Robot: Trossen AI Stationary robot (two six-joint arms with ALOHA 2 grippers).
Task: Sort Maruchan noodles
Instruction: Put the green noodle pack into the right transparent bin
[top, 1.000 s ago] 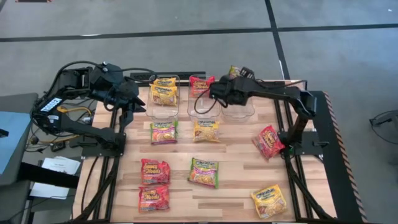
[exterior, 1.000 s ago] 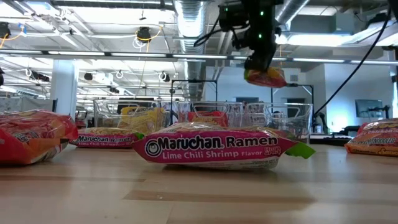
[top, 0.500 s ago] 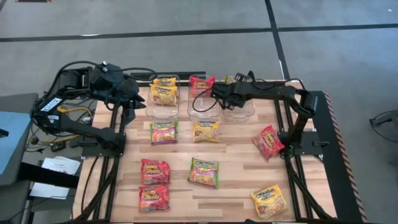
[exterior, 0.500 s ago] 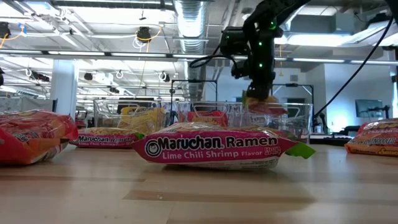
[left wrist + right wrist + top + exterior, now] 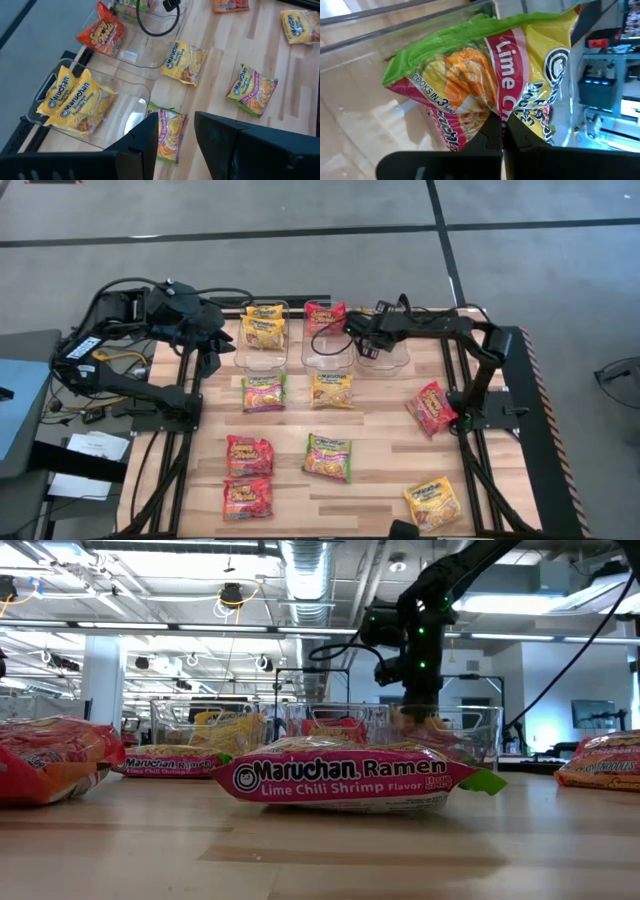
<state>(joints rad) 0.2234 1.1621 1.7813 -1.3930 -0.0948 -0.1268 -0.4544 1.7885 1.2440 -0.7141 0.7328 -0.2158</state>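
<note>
**Lime packet held low inside the right-hand bin**

The right gripper [image 5: 372, 330] is seen at about 1 o'clock from the table's centre, lowered into the rightmost clear bin [image 5: 398, 362]. Its fingers are closed on a green-edged lime chili packet [image 5: 485, 80], which is pinched near its middle and hangs crumpled against the bin's wall. The left gripper [image 5: 172, 132] is parked near the 10 o'clock corner, beside the leftmost bin [image 5: 55, 127], with its fingers narrowly apart and nothing between them.

Yellow packets [image 5: 263, 328] are held in the leftmost bin and a red packet [image 5: 323, 314] in the middle one. Seven more packets are left lying on the wood, among them a lime chili shrimp packet [image 5: 345, 775] close to the low camera.

Trouble could arise at release: the packet is bunched and appears to lean on the wall, so it may be caught on the rim or dragged out with the fingers if the jaws are withdrawn before it drops clear. The light bin could also be nudged by the gripper
</note>
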